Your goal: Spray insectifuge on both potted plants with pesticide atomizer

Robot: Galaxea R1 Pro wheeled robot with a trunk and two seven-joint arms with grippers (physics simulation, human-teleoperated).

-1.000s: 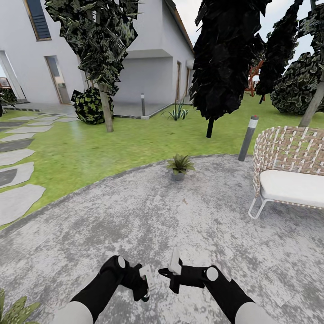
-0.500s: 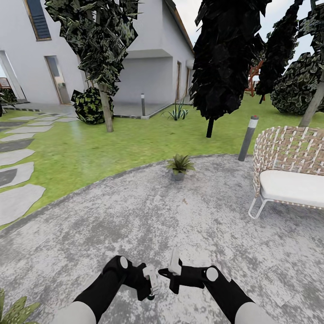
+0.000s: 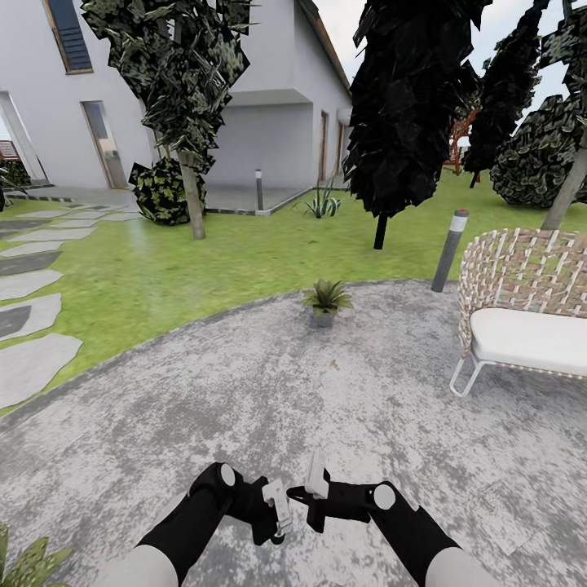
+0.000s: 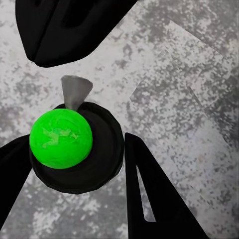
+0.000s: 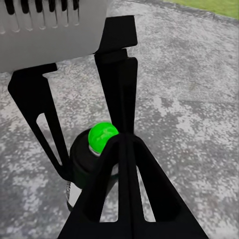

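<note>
At the lower centre of the head view, my left fingers (image 3: 279,509) are closed on the atomizer (image 4: 60,138) and hold it; my right fingers' (image 3: 314,487) spread I cannot tell.

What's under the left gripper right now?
The atomizer is held up off the grey patio, green cap up, between the left gripper's fingers. Its bottle hides the paving beneath.

My two grippers sit nearly tip to tip, the left gripper (image 3: 275,509) beside the right gripper (image 3: 314,489). Ahead, bare paved patio (image 3: 269,391) lies open up to the potted plant (image 3: 326,299); the wicker chair (image 3: 522,306) blocks my right.
</note>
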